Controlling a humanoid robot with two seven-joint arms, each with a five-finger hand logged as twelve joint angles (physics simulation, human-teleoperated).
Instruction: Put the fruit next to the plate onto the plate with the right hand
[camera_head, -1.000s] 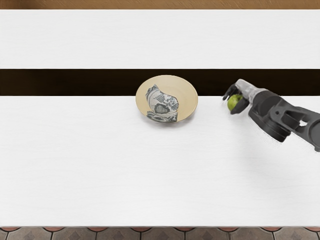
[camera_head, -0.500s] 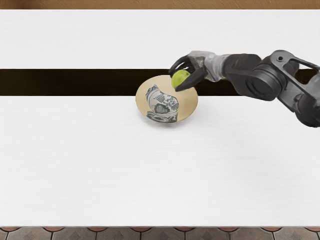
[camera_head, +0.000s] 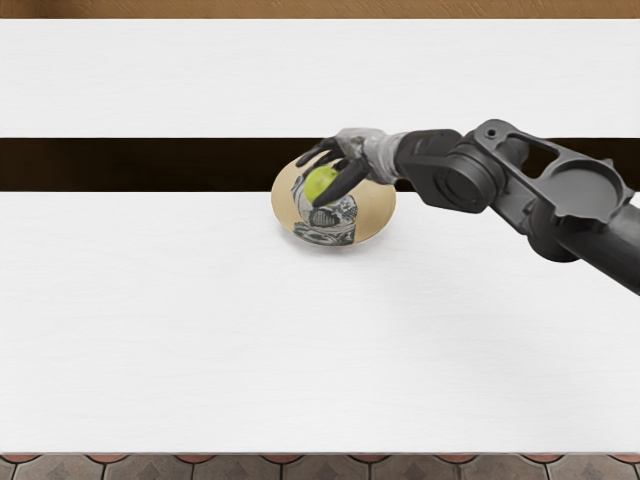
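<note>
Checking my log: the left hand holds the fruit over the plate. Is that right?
Not quite. It is the right hand, whose arm comes in from the right edge of the head view, that holds the fruit over the plate.

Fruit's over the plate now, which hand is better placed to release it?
Right. The right hand is curled around the green fruit above the plate, its arm reaching in from the right edge. The left arm is out of view.

head view, slanting down, table (camera_head: 200, 330) mid-distance
</note>
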